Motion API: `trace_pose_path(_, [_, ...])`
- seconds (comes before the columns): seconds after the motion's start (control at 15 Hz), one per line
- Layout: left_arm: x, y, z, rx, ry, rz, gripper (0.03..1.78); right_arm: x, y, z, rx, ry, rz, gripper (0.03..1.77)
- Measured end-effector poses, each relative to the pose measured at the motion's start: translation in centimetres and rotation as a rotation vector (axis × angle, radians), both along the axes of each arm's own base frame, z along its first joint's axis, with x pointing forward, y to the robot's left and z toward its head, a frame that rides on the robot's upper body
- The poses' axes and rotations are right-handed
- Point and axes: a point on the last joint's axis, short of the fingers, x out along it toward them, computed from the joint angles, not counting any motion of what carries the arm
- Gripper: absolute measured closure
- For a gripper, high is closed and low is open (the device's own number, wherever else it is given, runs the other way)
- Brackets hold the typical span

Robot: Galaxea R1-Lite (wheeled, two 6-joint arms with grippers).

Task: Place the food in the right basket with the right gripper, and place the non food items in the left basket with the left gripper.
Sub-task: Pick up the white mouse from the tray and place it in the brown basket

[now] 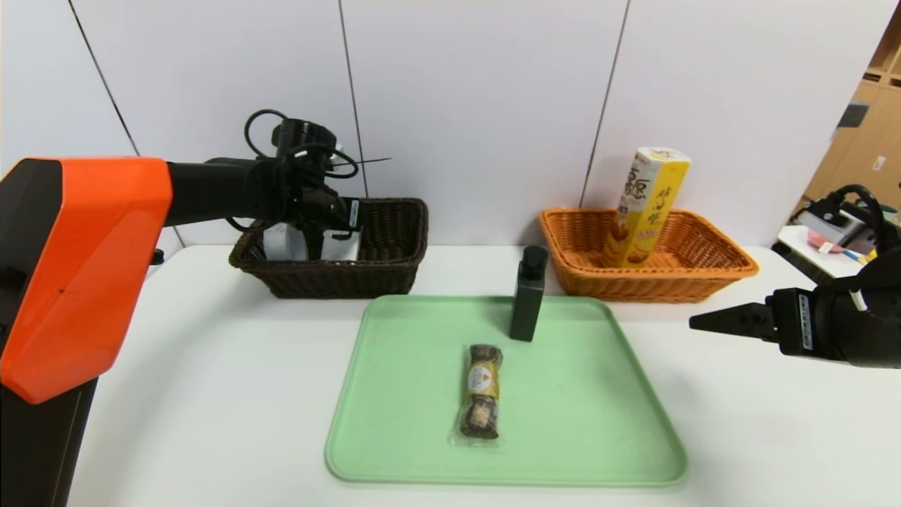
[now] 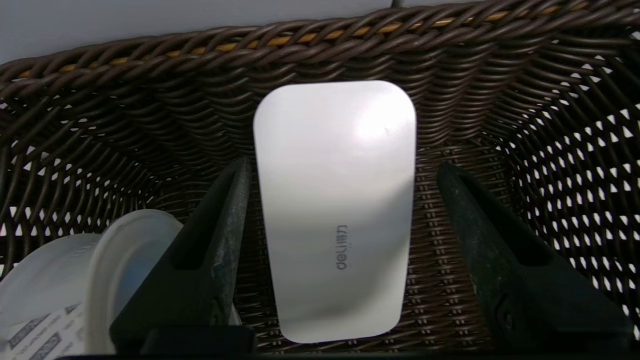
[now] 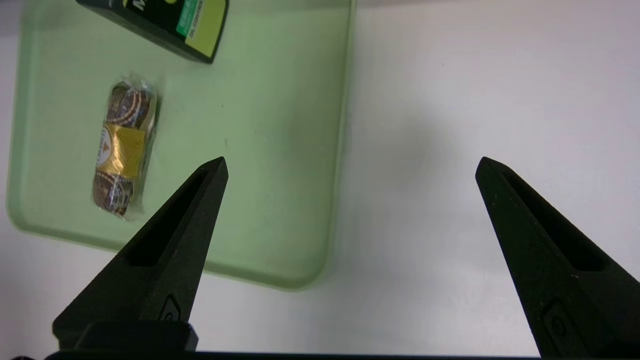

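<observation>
My left gripper (image 1: pixel 331 232) (image 2: pixel 344 164) hangs inside the dark brown left basket (image 1: pixel 338 282) (image 2: pixel 150 125). Its jaws stand open on either side of the flat white case (image 2: pixel 335 200), which stands upright in the basket. The white round container (image 2: pixel 55 280) (image 1: pixel 281 243) rests beside it. A black pump bottle (image 1: pixel 528 296) (image 3: pixel 165 20) stands on the green tray (image 1: pixel 598 394) (image 3: pixel 280 150), with the chocolate snack pack (image 1: pixel 481 394) (image 3: pixel 121 150) lying nearer me. The yellow snack box (image 1: pixel 644 208) stands in the orange right basket (image 1: pixel 704 274). My right gripper (image 1: pixel 704 322) (image 3: pixel 351 160) hovers open and empty right of the tray.
Both baskets sit at the back of the white table against the wall. A side table with small objects (image 1: pixel 830 243) stands at the far right. The orange left arm casing (image 1: pixel 77 267) fills the near left.
</observation>
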Motion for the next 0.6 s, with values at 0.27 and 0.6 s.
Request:
trace_pose_path(0.27, [-0.3,0.0,0.5,0.009,-0.012,0.016,0.34,0.0,-0.2,0.2,0.001,-0.028,-0.005,0.09])
trace_pose_path(0.6, [-5.1,1.0,7.3,-0.017,-0.076,0.043,0.23,-1.4,1.0,2.1,0.005,-0.102,0.042,0.09])
